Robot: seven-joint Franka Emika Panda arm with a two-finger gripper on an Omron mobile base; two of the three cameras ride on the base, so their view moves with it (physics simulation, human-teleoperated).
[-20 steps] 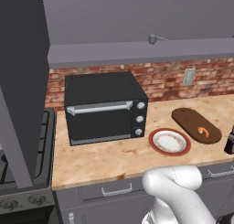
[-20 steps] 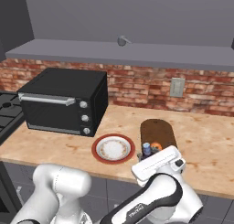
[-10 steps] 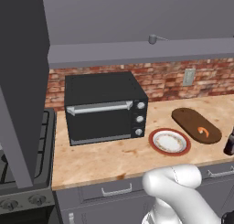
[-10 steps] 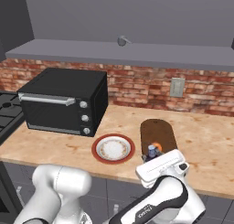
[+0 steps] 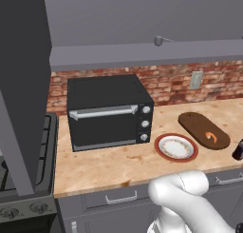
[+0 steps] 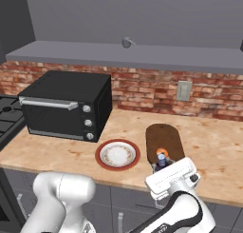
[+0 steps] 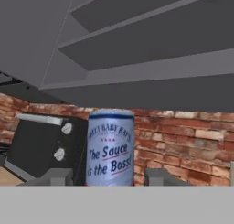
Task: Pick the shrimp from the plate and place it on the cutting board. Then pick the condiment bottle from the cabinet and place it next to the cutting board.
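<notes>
Matt dark wooden cutting board

wooden counter (speckled tan) under black oven, plate, cutting board

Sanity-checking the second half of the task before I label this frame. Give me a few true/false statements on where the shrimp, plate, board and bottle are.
1. The shrimp lies on the cutting board. True.
2. The plate holds the shrimp. False: the plate has nothing on it.
3. The condiment bottle stands between the fingers of the gripper. True: the hand view shows it upright between them, label facing the camera.
4. The bottle stands on the cabinet ledge. False: it is down by the near end of the cutting board, at the gripper.
5. The plate sits to the left of the toaster oven. False: it sits on the counter between the oven and the board.
</notes>
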